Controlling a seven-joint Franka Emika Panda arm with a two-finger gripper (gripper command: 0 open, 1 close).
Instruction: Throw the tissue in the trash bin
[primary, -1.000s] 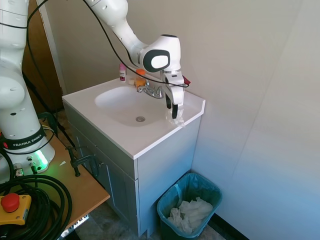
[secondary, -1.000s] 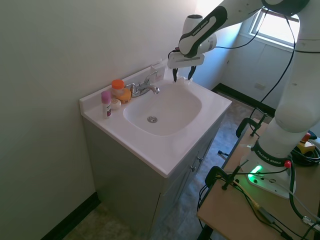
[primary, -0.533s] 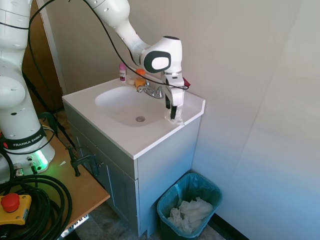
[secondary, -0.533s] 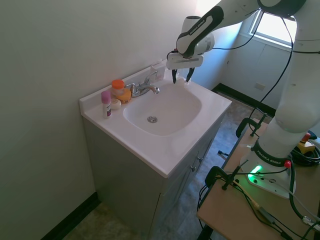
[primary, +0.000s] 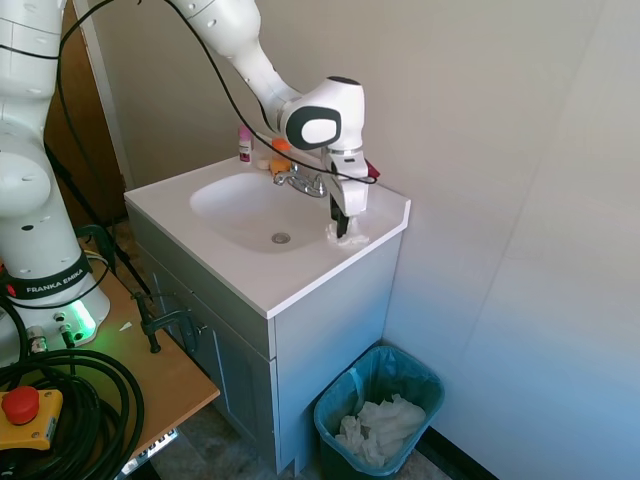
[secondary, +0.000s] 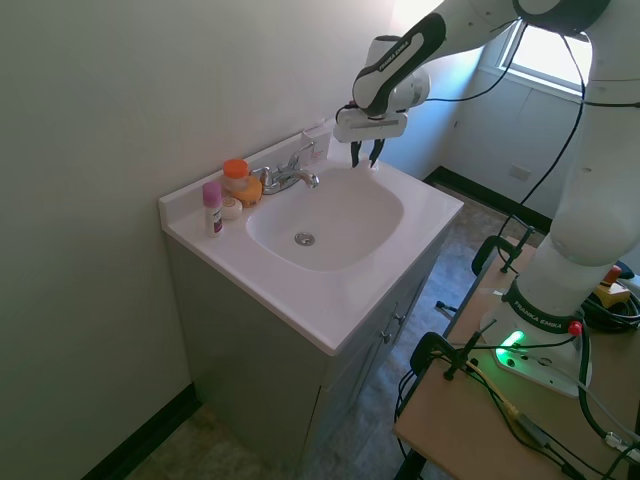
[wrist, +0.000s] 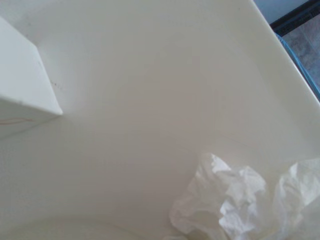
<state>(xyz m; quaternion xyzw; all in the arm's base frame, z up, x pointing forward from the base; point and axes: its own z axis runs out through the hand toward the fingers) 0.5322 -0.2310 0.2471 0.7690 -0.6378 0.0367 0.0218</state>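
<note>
First exterior view: my gripper (primary: 342, 226) points straight down over the far corner of the counter (primary: 290, 282), at about 3 o'clock from the basin (primary: 245, 205), just past the faucet (primary: 300, 181). I come in vertically because the tissue (primary: 348, 240) lies flat on the counter right under me and touches my tip, so a top-down pinch is the simplest way to take a soft, crumpled wad. Whether I have closed on it or only straddle it, I cannot tell. The second exterior view shows only a bit of the tissue at my fingertips. The wrist view shows its wrinkled folds close by, resting on the white surface, with a white box (wrist: 25, 85) standing apart from it. The bin (primary: 336, 408) sits on the floor at about 5 o'clock from the tissue, beside the cabinet, its green liner open and other tissues (primary: 380, 426) already inside. I judge the grasp is the step in hand, and the carry over the counter's edge is yet to be done.
</note>
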